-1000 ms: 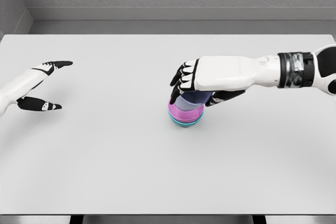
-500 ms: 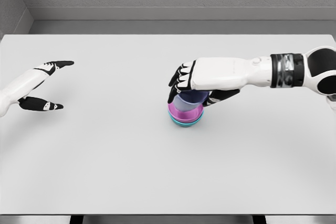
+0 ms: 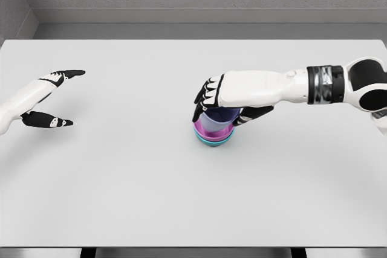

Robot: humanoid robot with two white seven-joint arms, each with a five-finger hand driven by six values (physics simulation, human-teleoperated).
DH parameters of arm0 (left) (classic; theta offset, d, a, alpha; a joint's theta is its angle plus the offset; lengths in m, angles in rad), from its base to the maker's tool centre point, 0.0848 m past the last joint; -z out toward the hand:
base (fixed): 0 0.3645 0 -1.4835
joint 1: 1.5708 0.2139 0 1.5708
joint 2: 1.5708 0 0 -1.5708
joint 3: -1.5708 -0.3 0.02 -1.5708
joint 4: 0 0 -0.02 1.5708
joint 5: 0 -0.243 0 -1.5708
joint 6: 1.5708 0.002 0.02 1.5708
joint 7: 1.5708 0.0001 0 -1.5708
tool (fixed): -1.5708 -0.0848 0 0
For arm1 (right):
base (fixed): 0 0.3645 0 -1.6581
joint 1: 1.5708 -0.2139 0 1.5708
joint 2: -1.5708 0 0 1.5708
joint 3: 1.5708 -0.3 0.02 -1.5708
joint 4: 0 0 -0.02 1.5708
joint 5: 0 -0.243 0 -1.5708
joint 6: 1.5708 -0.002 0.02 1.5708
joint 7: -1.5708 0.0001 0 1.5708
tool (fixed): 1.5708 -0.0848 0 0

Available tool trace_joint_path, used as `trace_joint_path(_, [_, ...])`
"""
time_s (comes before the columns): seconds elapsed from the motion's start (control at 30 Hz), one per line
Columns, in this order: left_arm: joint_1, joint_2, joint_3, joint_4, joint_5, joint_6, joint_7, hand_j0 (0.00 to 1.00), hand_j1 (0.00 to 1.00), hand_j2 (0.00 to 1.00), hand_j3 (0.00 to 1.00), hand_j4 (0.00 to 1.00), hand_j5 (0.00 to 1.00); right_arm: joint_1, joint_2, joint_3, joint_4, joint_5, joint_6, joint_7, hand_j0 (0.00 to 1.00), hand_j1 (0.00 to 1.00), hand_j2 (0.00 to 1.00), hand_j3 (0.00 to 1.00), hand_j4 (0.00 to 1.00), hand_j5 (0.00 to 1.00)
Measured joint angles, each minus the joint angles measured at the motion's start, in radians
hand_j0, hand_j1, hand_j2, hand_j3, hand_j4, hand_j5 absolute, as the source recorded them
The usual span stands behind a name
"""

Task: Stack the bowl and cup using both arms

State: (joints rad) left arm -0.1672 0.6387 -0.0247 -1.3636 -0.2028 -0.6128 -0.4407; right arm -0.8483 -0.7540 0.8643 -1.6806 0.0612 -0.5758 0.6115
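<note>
— Lavender, pink, teal: how many pieces make up that stack?

— Three show. One lavender cup [image 3: 215,120] sits in one pink bowl [image 3: 213,132], and a teal bowl [image 3: 213,141] lies under that, only its rim peeking out. The stack stands on the white table [image 3: 121,179], a little right of centre.

— And the hands?

— Two. The right hand [image 3: 225,101] reaches in from the right and covers the cup's top; its black fingers [image 3: 205,98] curl down the left side and the thumb wraps the right side, so it looks clamped on the cup, though the palm hides the actual contact.

— The other one?

— The left hand [image 3: 45,98] is well apart from the stack, near the table's left edge. Its fingers are spread, forefinger pointing outward, thumb below, holding nothing.
</note>
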Motion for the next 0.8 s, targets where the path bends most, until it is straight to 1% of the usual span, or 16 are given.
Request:
trace_joint_path(0.1, [0.000, -0.001, 0.000, -0.001, 0.000, 0.000, 0.000, 1.00, 1.00, 1.00, 1.00, 1.00, 1.00, 0.000, 0.005, 0.003, 0.006, 0.005, 0.000, 0.000, 0.78, 0.78, 0.78, 0.78, 0.78, 0.78])
trace_joint_path(0.13, [0.000, -0.001, 0.000, -0.001, 0.000, 0.000, 0.000, 1.00, 1.00, 1.00, 1.00, 1.00, 1.00, 0.000, 0.006, 0.003, 0.007, 0.007, 0.000, 0.000, 0.83, 0.83, 0.83, 0.83, 0.83, 0.83])
trace_joint_path(0.2, [0.000, -0.001, 0.000, -0.001, 0.000, 0.000, 0.000, 1.00, 1.00, 1.00, 1.00, 1.00, 1.00, 0.002, 0.007, 0.004, 0.009, 0.009, 0.002, 0.000, 1.00, 1.00, 1.00, 1.00, 1.00, 1.00])
trace_joint_path(0.6, [0.000, -0.002, 0.000, -0.001, 0.000, 0.000, 0.000, 1.00, 1.00, 1.00, 1.00, 1.00, 1.00, -0.003, 0.001, 0.001, 0.011, 0.008, 0.017, 0.000, 1.00, 1.00, 1.00, 1.00, 1.00, 1.00])
trace_joint_path(0.73, [-0.002, -0.002, 0.000, 0.000, 0.000, 0.000, 0.000, 1.00, 1.00, 1.00, 1.00, 1.00, 1.00, -0.006, -0.028, -0.007, 0.013, 0.001, 0.015, 0.000, 1.00, 1.00, 1.00, 1.00, 1.00, 1.00])
trace_joint_path(0.8, [0.000, -0.002, 0.000, 0.000, 0.000, 0.000, 0.000, 1.00, 1.00, 1.00, 1.00, 1.00, 1.00, 0.000, -0.054, -0.023, 0.013, -0.001, 0.012, 0.000, 1.00, 1.00, 1.00, 1.00, 1.00, 1.00])
